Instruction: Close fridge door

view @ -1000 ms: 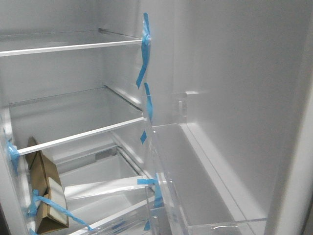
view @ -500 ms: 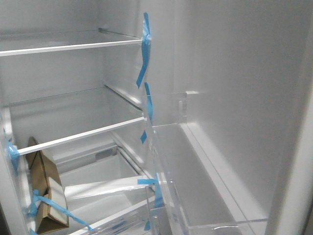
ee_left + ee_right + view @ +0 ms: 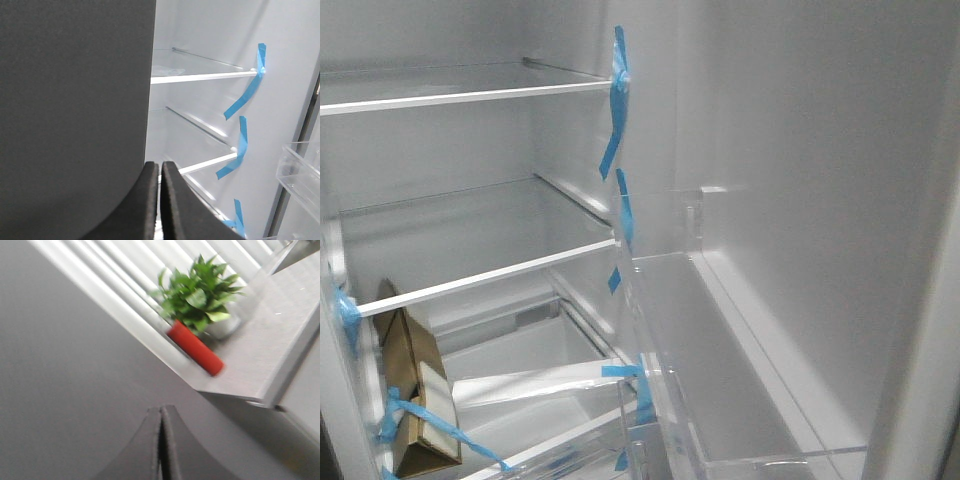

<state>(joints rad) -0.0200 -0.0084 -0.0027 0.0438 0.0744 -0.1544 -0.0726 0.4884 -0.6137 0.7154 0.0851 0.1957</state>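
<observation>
A pale grey speckled countertop [image 3: 280, 335] carries a leafy green plant [image 3: 200, 287] and a red cylinder [image 3: 196, 348] beside it.

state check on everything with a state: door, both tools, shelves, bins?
fridge door: open, white inner lining facing the front camera
door bin: empty, mounted on the door lining
left tool: shut, holding nothing, beside a dark grey panel
right tool: shut, holding nothing, facing a dark grey surface
fridge shelves: bare, taped at the edges with blue tape
cardboard box: low in the fridge, taped down
</observation>
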